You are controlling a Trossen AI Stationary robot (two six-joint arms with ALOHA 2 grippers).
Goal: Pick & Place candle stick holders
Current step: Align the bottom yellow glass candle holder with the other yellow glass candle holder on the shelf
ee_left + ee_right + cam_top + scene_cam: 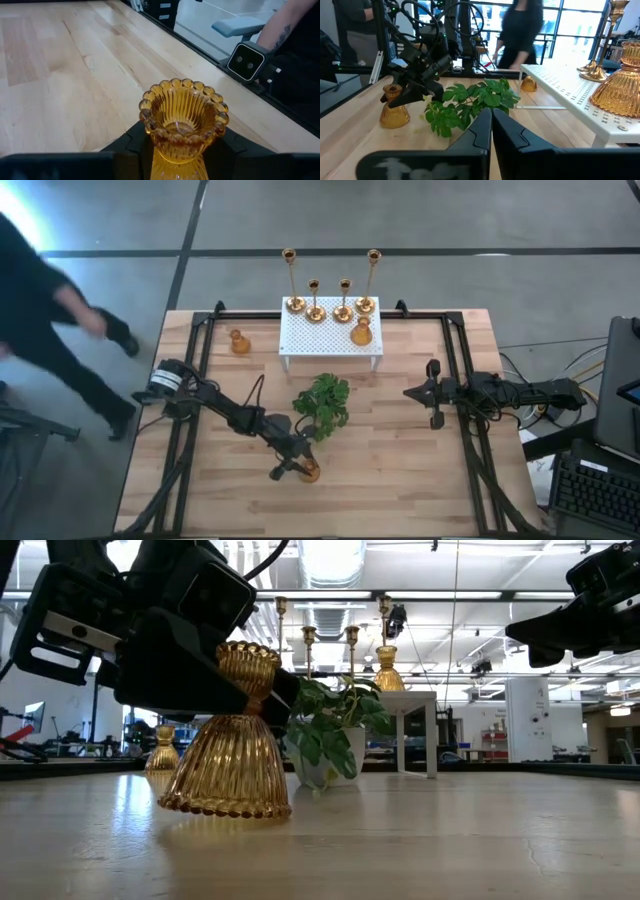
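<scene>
Behind plant (470,102): squat holder (528,84)

The table (400,470) is seen to be of pale wood planks, smooth, with a soft sheen and visible grain. The squat holder (228,745) near the table's front edge is formed of amber, ribbed, translucent glass-like material, glossy, with a beaded rim. The tall stemmed holders (330,285) at the back edge are finished in polished gold-coloured metal. The stand (330,335) beneath them is made of white perforated sheet, matt. The left gripper (182,150) is cased in matt black plastic. The plant (322,402) is shown with smooth green leaves.
</scene>
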